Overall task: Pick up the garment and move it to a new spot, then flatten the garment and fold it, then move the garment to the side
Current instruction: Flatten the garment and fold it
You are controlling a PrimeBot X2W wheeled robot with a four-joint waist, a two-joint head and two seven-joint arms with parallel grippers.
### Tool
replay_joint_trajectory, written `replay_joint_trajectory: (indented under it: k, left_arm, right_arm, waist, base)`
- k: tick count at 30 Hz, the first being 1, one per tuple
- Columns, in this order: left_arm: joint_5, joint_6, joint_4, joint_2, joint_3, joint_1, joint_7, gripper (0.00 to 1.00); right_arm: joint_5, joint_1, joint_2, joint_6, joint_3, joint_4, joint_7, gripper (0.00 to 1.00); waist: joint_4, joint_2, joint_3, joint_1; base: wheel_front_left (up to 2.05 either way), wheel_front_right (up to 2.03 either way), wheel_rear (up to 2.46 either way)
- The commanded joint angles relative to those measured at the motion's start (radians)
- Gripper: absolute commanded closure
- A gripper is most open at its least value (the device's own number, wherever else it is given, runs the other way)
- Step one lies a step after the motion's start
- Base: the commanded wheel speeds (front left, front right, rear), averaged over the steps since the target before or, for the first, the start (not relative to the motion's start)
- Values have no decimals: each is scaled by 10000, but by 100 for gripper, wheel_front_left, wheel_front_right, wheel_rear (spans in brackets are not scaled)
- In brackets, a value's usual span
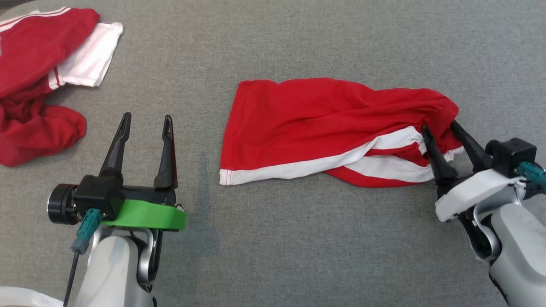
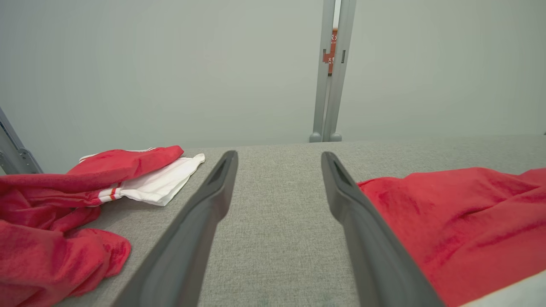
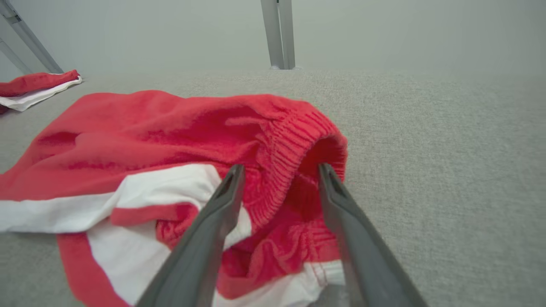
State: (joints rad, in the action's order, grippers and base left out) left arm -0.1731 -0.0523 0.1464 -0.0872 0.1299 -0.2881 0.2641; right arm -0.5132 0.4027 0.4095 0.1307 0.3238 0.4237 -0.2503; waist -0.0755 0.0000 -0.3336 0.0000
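The garment (image 1: 315,119), a pair of red shorts with white side stripes (image 1: 298,167), lies spread across the middle-right of the grey tabletop (image 1: 298,238). Its hem end points toward the robot's left, and its ribbed waistband (image 3: 294,132) is bunched at the robot's right.

The right hand (image 1: 439,125) reaches in from the lower right of the head view. Its forearm angles up and inward, and its two dark fingers (image 3: 204,238) sit low at the waistband end. In the right wrist view the right hand (image 3: 280,166) is released. Its fingers stand apart, one over the white stripe and the other by the waistband opening, with gathered red cloth between them. They straddle the fabric without pinching it.

The left hand (image 1: 147,116) is on the left side of the tabletop, well apart from the garment, with its fingers pointing away from the robot. It is spread wide and empty. The left wrist view shows the left hand (image 2: 279,153) with bare grey cloth between its fingers.

A pile of red and white clothes (image 1: 34,64) lies at the far left corner. A grey post (image 2: 330,72) rises behind the tabletop's far edge.
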Motion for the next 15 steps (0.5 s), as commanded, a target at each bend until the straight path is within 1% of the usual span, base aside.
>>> replay_joint_trajectory:
  k: [1, 5, 10, 12, 15]
  left_arm:
    - [77, -29, 39, 1, -79, 154, 1, 0]
    - [101, -5, 91, -72, -307, 368, 1, 0]
    - [197, 133, 136, -154, -556, 713, 1, 0]
    - [198, 165, 160, -156, -604, 845, 1, 0]
    - [238, 179, 235, -188, -627, 1050, 1, 0]
  right_arm:
    - [115, -423, -111, 2, -145, -125, -81, 0]
    - [624, -1246, -459, 2, -830, -814, -157, 0]
    - [1486, -2244, -1315, 2, -2090, -2425, -142, 0]
    - [1799, -2454, -1617, 2, -2372, -2933, -145, 0]
    - [2238, -2790, -1896, 2, -2533, -3448, -71, 0]
  waist:
    - [155, 0, 213, 0]
    - [360, 0, 575, 0]
    - [578, 0, 920, 0]
    - [635, 0, 1046, 0]
    - [668, 0, 1209, 0]
  base:
    - [0, 0, 0]
    - [0, 0, 0]
    - [0, 0, 0]
    - [0, 0, 0]
    - [0, 0, 0]
